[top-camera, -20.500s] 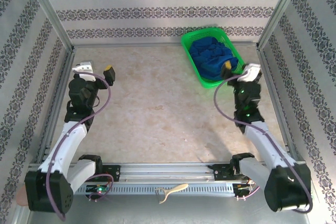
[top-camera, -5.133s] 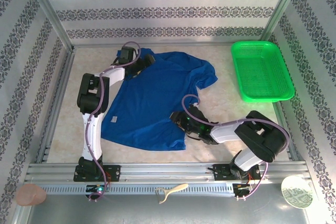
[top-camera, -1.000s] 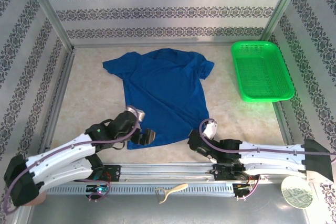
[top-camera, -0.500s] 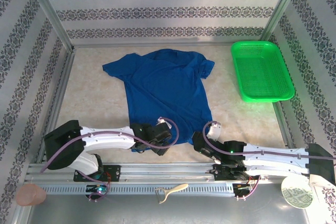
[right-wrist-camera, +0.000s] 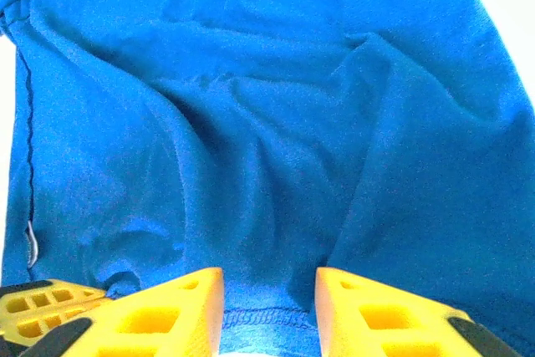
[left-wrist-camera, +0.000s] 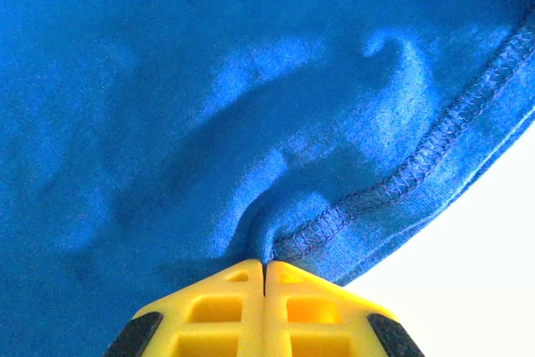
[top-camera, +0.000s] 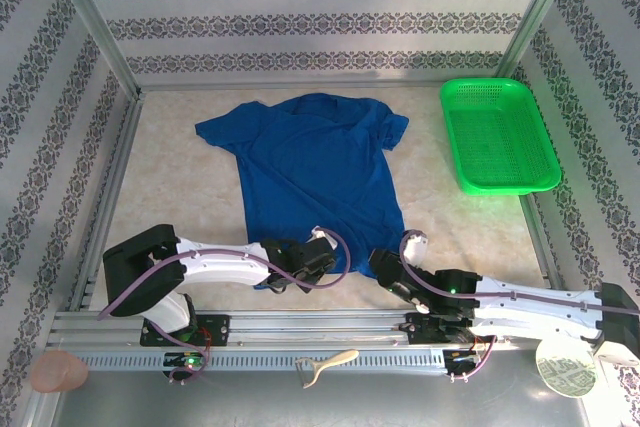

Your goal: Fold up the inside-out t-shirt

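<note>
Spreading over the middle of the pale bench (top-camera: 180, 187), the inside-out t-shirt (top-camera: 315, 167) lies flat and royal blue, its collar and both short sleeves toward the far wall and its bottom edge toward the near rail. A green mesh basket (top-camera: 500, 137) sits at the far right of the bench, well apart from the cloth. The left arm (top-camera: 220, 262) stretches low along the near edge from its base toward the right and reaches the shirt's bottom edge near the middle. The right arm (top-camera: 520, 297) lies low too, running leftward to the shirt's near right corner. In the left wrist view the left tool (left-wrist-camera: 265, 269) has its yellow fingers (left-wrist-camera: 221, 307) pressed together with no gap, and a fold of blue cloth is pinched between them, so that the fabric puckers into a ridge rising from the tips. The stitched hem (left-wrist-camera: 435, 156) curves away to the right of that pinch. In the right wrist view the right tool (right-wrist-camera: 269, 277) stands narrowly parted, the hem line running crosswise from one yellow finger to the other, with rumpled blue cloth lying in the gap and beyond it, not squeezed.
</note>
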